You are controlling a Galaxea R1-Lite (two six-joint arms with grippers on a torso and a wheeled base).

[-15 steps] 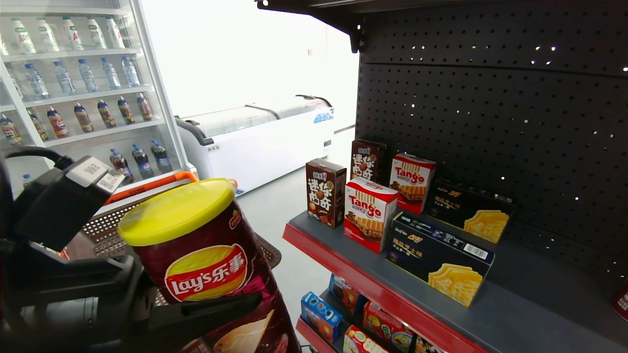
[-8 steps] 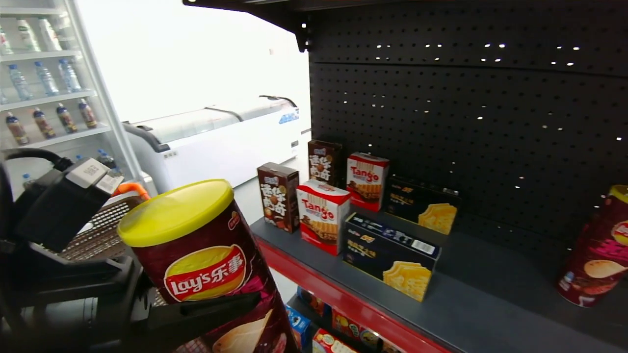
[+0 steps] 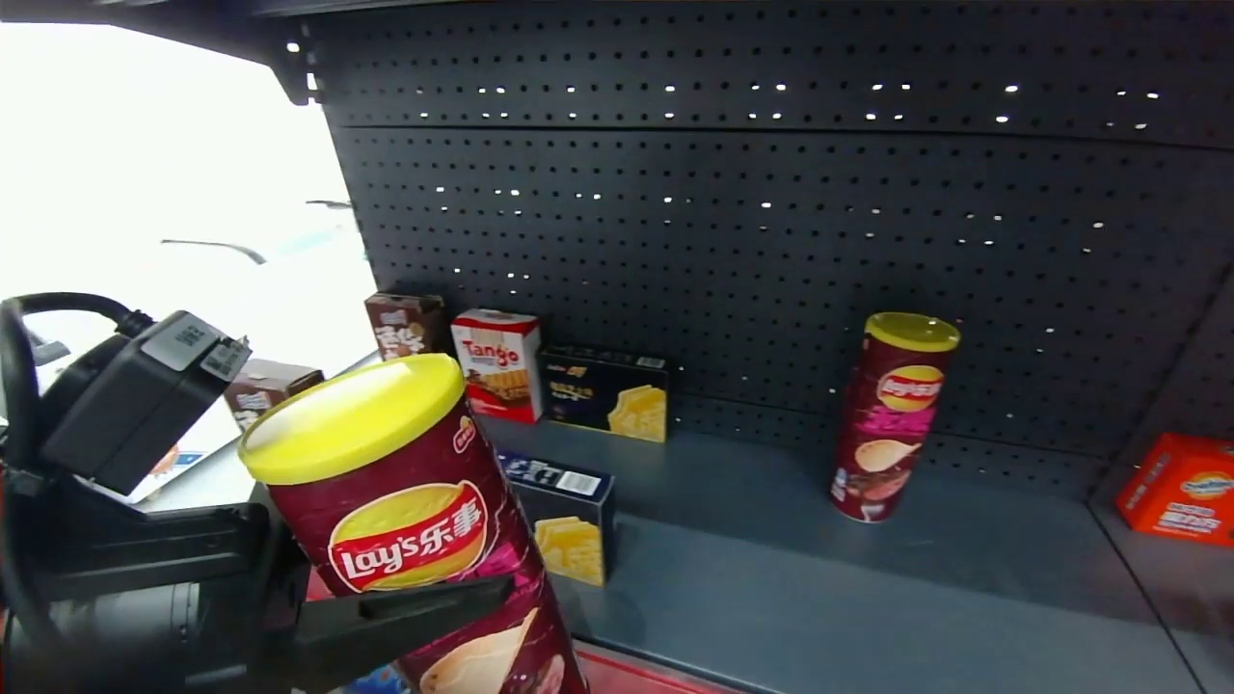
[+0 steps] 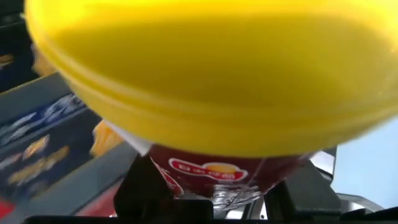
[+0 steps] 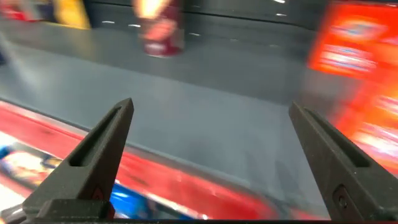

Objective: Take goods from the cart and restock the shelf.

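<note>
A maroon chips can (image 3: 405, 501) with a yellow lid (image 3: 352, 414) is tilted in my left gripper (image 3: 424, 588), which is shut on its body at the lower left of the head view. The left wrist view looks down on the lid (image 4: 205, 68), with the can body (image 4: 211, 174) between the dark fingers (image 4: 143, 193). A second, matching can (image 3: 892, 414) stands upright on the grey shelf (image 3: 771, 578), near the pegboard back. My right gripper (image 5: 214, 168) hangs open over the shelf's red front edge (image 5: 186, 180), holding nothing.
Snack boxes stand at the shelf's left end: a red-and-white wafer box (image 3: 496, 364), dark cracker boxes (image 3: 605, 393) (image 3: 564, 525) and a brown box (image 3: 405, 326). An orange box (image 3: 1176, 487) sits at the far right. Bare shelf lies between the boxes and the standing can.
The head camera has swung right: the fridge and cart have left the picture, and the standing can and orange box have come in. The held can keeps its place in my left gripper.
</note>
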